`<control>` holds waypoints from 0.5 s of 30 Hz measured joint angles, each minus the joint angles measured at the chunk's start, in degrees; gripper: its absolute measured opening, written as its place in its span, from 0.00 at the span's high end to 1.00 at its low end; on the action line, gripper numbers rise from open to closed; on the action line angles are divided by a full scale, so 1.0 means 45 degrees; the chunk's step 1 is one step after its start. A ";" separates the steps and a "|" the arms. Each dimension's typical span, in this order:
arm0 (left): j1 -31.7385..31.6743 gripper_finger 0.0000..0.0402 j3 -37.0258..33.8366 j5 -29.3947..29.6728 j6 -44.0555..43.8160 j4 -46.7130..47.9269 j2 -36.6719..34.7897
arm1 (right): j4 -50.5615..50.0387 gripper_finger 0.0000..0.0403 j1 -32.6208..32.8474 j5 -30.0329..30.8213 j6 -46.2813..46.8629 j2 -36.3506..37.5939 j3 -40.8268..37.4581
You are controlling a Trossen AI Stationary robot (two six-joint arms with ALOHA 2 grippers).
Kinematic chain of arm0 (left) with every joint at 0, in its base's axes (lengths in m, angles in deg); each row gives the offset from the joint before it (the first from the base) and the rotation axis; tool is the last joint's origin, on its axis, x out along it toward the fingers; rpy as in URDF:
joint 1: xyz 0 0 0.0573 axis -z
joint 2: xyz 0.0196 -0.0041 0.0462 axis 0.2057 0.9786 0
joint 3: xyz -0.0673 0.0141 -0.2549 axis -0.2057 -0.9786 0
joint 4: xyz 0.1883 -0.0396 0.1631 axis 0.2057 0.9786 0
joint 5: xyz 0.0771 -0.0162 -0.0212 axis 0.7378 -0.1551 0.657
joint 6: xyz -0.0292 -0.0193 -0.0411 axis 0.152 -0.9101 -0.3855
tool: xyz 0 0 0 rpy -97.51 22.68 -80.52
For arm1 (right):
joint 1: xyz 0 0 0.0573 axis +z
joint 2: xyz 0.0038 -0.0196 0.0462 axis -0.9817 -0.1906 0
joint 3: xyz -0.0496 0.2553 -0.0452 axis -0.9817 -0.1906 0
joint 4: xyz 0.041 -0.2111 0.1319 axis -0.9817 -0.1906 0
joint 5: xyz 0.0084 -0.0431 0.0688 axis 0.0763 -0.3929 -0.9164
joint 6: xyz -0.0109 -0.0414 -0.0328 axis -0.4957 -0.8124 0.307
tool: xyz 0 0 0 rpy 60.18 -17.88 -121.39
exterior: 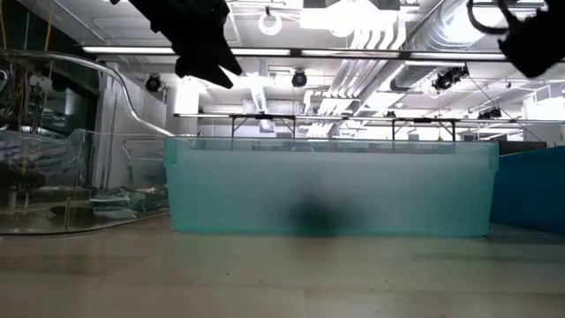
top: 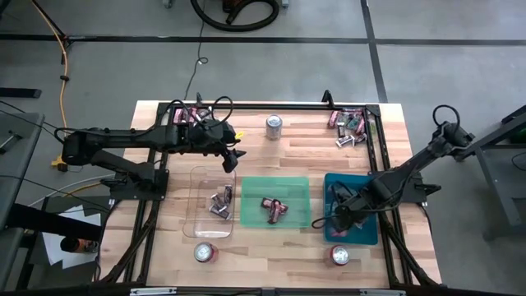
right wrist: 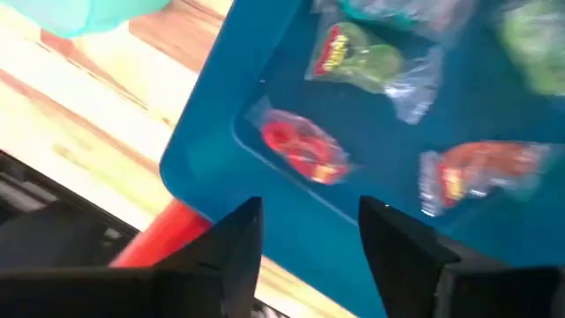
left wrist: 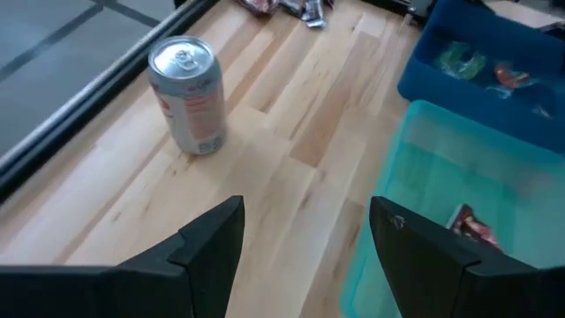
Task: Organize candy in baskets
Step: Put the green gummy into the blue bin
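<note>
Three trays sit in a row: a clear tray (top: pixel 214 201) with dark-wrapped candy (top: pixel 220 204), a green tray (top: pixel 275 200) with maroon candy (top: pixel 274 209), and a teal tray (top: pixel 352 207) with green and pink-red candy (right wrist: pixel 305 150). Loose candy lies in heaps at the far left (top: pixel 193 115) and far right (top: pixel 349 127). My left gripper (top: pixel 230 158) hangs open and empty above the clear tray's far edge. My right gripper (top: pixel 337 215) hovers open and empty over the teal tray's left side.
A silver can (top: pixel 274 126) stands at the far middle, and two red cans (top: pixel 205 252) (top: pixel 339 256) stand near the front edge. A black metal frame (top: pixel 271 105) runs round the work area. Bare wood lies between the far candy heaps and the trays.
</note>
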 joint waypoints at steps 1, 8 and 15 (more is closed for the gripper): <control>0.0000 0.42 0.0001 0.0143 0.0102 0.0009 0.0000 | -0.0573 0.53 0.0002 0.0099 -0.0191 0.0000 0.0339; -0.0039 0.42 0.0003 0.0716 0.0196 0.0073 0.0000 | -0.3111 0.51 -0.0024 0.3035 -0.0508 0.0010 0.2199; -0.0035 0.42 0.0003 0.0962 0.0187 0.0095 0.0000 | -0.2506 0.51 -0.0562 0.5047 -0.0528 0.0010 0.2400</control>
